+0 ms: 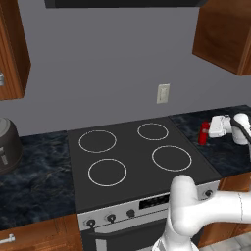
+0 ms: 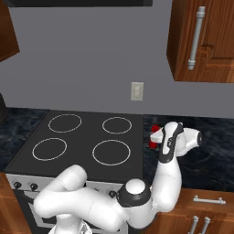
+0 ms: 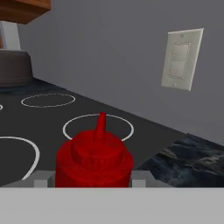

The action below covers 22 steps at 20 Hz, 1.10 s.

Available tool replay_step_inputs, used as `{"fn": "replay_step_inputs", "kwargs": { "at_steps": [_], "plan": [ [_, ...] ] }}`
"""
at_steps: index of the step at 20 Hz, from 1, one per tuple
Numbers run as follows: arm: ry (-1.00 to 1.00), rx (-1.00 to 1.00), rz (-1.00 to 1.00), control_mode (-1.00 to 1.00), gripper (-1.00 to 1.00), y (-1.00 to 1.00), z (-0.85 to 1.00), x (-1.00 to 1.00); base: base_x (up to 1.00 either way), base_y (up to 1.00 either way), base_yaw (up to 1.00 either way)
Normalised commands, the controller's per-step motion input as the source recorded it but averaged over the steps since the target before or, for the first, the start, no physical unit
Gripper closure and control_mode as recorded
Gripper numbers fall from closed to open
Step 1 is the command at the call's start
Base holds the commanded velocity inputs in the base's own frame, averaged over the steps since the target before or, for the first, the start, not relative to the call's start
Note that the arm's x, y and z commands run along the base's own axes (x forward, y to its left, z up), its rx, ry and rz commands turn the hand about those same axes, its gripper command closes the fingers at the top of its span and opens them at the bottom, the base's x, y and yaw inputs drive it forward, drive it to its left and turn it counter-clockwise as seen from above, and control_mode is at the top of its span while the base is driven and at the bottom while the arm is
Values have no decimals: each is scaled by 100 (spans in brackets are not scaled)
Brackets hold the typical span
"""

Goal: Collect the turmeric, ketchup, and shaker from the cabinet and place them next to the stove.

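Observation:
The ketchup (image 1: pixel 203 133) (image 2: pixel 154 130) is a slim red bottle standing upright on the dark counter just right of the stove (image 1: pixel 132 157) (image 2: pixel 82 137). My gripper (image 1: pixel 206 128) (image 2: pixel 156 137) reaches it from the right, one finger on each side. In the hand view the ketchup (image 3: pixel 94 159) rises between the two grey fingertips (image 3: pixel 43 179) of the gripper (image 3: pixel 92 180). I cannot tell whether they press on it. The cabinet (image 2: pixel 210 41) hangs above the right counter with its door closed. The turmeric and shaker are out of view.
A wall outlet (image 1: pixel 163 93) (image 2: pixel 136 91) (image 3: pixel 181 59) sits behind the stove's right rear burner. A dark round cooker (image 1: pixel 7 144) (image 3: pixel 15 68) stands on the left counter. The dark counter (image 1: pixel 230 157) (image 2: pixel 210 146) stretches right of the bottle. Lower cupboard handles (image 2: pixel 208 199) sit below it.

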Motion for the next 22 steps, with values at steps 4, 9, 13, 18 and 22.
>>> {"fn": "replay_step_inputs", "kwargs": {
  "at_steps": [4, 9, 13, 18, 22],
  "plan": [
    [-3, 0, 3, -100, -100, -6, -13, -5, 0, 0, 0],
    [-4, 0, 0, -100, -100, 0, -2, -31, 0, 0, 0],
    [-2, 0, 0, -100, -100, 0, 0, -24, 0, 0, 0],
    [0, 0, 0, -100, -100, 9, 3, -5, 0, 0, 0],
    [0, 0, 0, -100, -100, 12, 14, 0, 0, 0, 0]
  ]
}}
